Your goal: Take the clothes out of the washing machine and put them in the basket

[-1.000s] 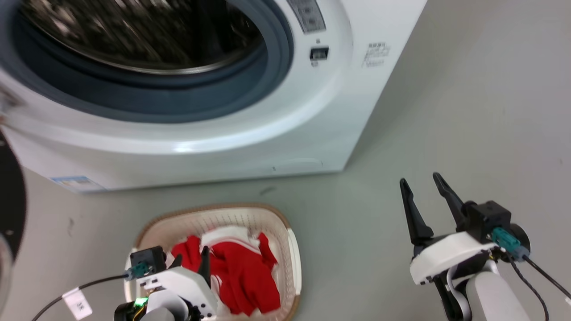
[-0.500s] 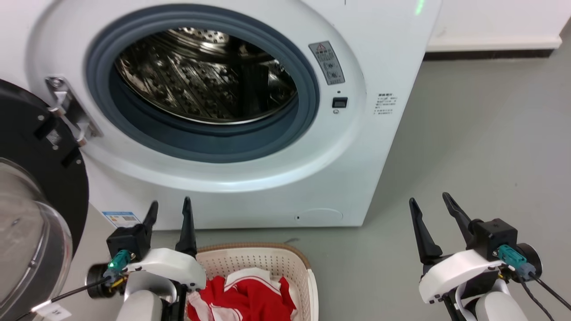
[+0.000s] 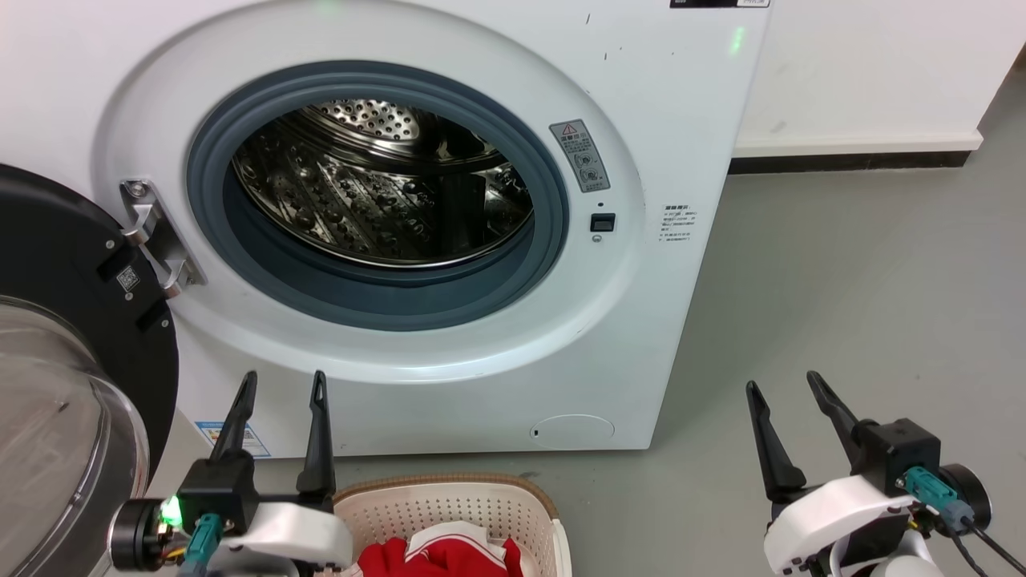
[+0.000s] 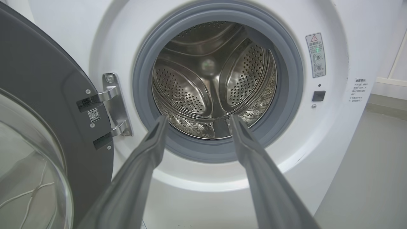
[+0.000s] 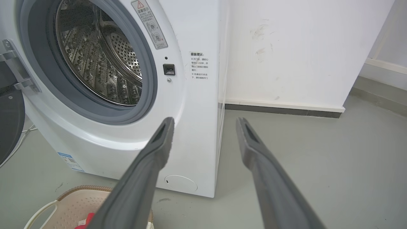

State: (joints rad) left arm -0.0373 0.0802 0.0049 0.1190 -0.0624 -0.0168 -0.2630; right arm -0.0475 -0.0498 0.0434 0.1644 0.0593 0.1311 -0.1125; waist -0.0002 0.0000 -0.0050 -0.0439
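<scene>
Red clothes in the basket, in front of the open washing machine

The clothes (image 3: 449, 558) lie in the basket (image 3: 449, 506) on the floor, near the washing machine (image 3: 449, 377), whose door (image 3: 72, 264) hangs open at left. The left claw (image 3: 284, 377) and right claw (image 3: 783, 381) are both spread wide, holding nothing.

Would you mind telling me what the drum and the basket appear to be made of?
The drum looks like polished steel: mirror-bright and perforated. The basket seems to be matte cream plastic with moulded holes; its brown woven-look rim is of unclear material.
</scene>
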